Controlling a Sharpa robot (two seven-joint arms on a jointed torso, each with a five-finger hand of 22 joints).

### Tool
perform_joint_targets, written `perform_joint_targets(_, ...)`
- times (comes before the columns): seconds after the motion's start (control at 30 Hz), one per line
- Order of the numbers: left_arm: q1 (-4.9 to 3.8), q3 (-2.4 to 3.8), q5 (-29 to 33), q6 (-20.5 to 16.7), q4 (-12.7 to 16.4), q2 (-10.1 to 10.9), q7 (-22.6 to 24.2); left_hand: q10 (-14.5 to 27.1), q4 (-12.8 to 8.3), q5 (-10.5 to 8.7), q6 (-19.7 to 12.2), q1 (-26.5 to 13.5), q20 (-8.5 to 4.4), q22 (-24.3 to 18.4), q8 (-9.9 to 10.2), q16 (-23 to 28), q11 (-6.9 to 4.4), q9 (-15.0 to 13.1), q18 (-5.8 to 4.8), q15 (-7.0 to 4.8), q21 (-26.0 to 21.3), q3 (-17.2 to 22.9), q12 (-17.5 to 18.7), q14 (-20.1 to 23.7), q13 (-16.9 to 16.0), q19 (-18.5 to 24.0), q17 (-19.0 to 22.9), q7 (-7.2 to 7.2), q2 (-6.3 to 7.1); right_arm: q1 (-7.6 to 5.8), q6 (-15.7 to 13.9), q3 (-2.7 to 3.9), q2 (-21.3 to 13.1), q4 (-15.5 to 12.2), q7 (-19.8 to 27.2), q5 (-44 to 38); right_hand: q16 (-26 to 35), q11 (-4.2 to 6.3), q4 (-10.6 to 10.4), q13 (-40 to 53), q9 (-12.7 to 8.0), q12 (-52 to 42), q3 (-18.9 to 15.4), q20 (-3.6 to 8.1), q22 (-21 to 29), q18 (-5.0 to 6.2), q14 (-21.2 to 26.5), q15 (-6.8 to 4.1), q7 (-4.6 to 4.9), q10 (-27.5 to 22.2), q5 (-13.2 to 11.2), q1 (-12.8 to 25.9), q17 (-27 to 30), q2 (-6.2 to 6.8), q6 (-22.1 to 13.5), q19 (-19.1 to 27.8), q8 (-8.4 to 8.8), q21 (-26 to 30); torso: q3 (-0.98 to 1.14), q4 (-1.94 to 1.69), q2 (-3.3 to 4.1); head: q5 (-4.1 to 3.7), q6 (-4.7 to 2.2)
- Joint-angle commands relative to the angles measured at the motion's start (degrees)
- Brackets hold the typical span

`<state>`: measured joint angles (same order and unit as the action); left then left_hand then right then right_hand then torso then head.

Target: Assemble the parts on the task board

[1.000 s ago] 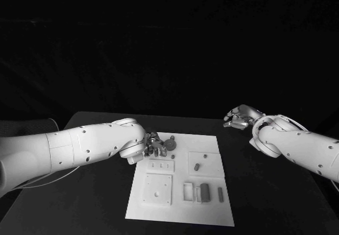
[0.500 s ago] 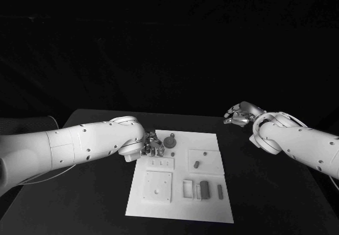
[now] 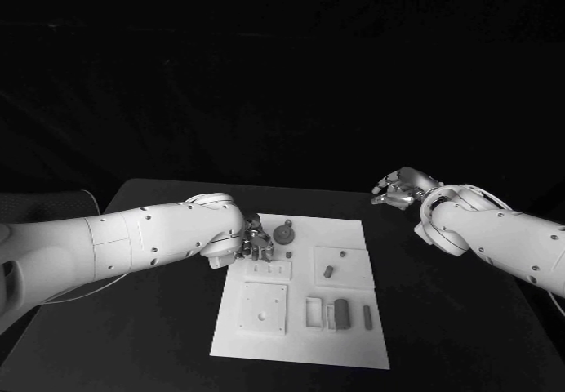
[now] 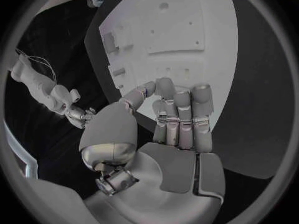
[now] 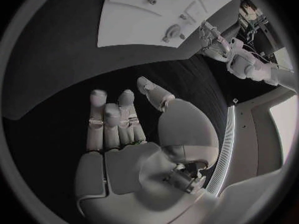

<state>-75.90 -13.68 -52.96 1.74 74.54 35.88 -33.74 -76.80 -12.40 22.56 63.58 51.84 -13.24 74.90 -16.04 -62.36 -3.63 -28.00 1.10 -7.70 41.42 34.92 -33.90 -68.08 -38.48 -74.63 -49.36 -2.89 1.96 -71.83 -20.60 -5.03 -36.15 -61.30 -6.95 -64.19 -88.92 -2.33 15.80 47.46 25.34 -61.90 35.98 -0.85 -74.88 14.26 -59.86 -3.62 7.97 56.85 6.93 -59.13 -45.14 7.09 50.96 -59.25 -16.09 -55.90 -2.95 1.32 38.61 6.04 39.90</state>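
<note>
The white task board (image 3: 304, 339) lies in the middle of the table. A round grey part (image 3: 284, 237) stands near its far left corner. My left hand (image 3: 252, 245) hovers just left of that part, at the board's edge, and most likely holds something. In the left wrist view its fingers (image 4: 182, 109) reach out side by side over the board (image 4: 187, 30). Other grey parts include a short piece (image 3: 331, 271) and a dark bar (image 3: 341, 314). My right hand (image 3: 397, 190) hangs off the board at the far right, fingers (image 5: 112, 119) loosely spread and empty.
A raised square plate (image 3: 264, 309) and a white frame (image 3: 313, 314) sit on the board's near half. A slim part (image 3: 367, 318) lies beside the dark bar. Black table (image 3: 459, 327) surrounds the board on both sides.
My left hand has barely moved and still hovers beside the round part. The right hand has barely moved.
</note>
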Motion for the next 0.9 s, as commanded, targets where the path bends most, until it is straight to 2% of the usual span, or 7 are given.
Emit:
perform_joint_targets(0.03, 0.15, 0.04, -3.8, 1.0, -0.2, -0.4, 0.0, -0.4, 1.0, 0.08, 4.2, 0.0, -0.77, 1.4, -7.9, -0.5, -0.62, -17.1, 3.70, -1.15, 0.3, 0.5, -0.3, -0.1, -0.1, 0.0, 0.1, 2.01, -0.69, -0.04, 0.3, 0.05, 0.0, -0.4, -0.8, -0.3, 0.1, -0.05, 0.2, 0.0, -0.1, -0.2, 0.0, 0.18, -0.1, 0.74, -0.3, 0.01, 0.83, -0.2, 0.3, 0.0, 0.0, 0.04, -0.2, -0.2, -0.17, 0.1, -0.02, 0.03, 0.01, -0.04, -0.24)
perform_joint_targets(0.3, 0.31, 0.05, -5.9, 2.9, -0.5, -1.2, -0.4, -0.5, 0.8, 0.44, 4.4, 0.0, -0.88, 1.4, -7.9, -0.8, -0.71, -17.2, 3.72, -1.28, 0.7, 0.6, -0.5, -0.1, -0.1, 0.0, 0.3, 2.11, -0.96, -0.03, 0.5, 0.05, 0.6, -0.7, -1.9, -1.0, 0.1, -0.03, 0.4, 0.0, -0.1, -0.2, 0.1, 0.22, -0.1, 0.74, -0.3, -0.02, 0.81, -0.2, 0.7, -0.4, 0.0, -0.21, -0.2, -0.2, -0.19, 0.2, 0.05, 0.05, 0.03, -0.09, -0.09)
perform_joint_targets(0.6, 0.32, 0.05, -6.2, 4.9, -0.7, -1.5, -1.2, -0.5, 0.4, 0.64, 4.5, -0.1, -0.94, 1.3, -7.8, -1.1, -0.76, -17.3, 3.69, -1.36, 0.9, 0.6, -0.6, -0.1, -0.1, 0.1, 0.4, 2.15, -1.00, -0.03, 0.5, 0.05, 0.8, -1.3, -2.5, -1.6, 0.1, -0.02, 0.5, 0.0, -0.1, -0.2, 0.2, 0.23, -0.1, 0.74, -0.3, -0.02, 0.80, -0.2, 0.9, -0.5, 0.0, -0.32, -0.2, -0.2, -0.19, 0.2, 0.03, 0.03, -0.01, -0.18, 0.36)
perform_joint_targets(0.9, 0.32, 0.06, -6.2, 6.6, -0.8, -1.6, -1.7, -0.6, 0.7, 0.19, 4.6, -0.7, -0.99, 1.3, -7.8, -1.6, -0.80, -17.5, 3.62, -1.42, 1.3, 0.4, -0.8, 0.0, -0.1, 0.1, 0.7, 2.18, -1.53, -0.03, 0.6, 0.05, 0.9, -1.5, -2.7, -1.6, 0.1, -0.02, 0.6, 0.0, -0.1, -0.2, 0.3, 0.24, -0.1, 0.74, -0.3, -0.03, 0.80, -0.2, 1.2, -0.7, 0.0, -0.47, -0.2, -0.2, -0.21, 0.2, 0.03, 0.05, -0.01, -0.02, 0.53)
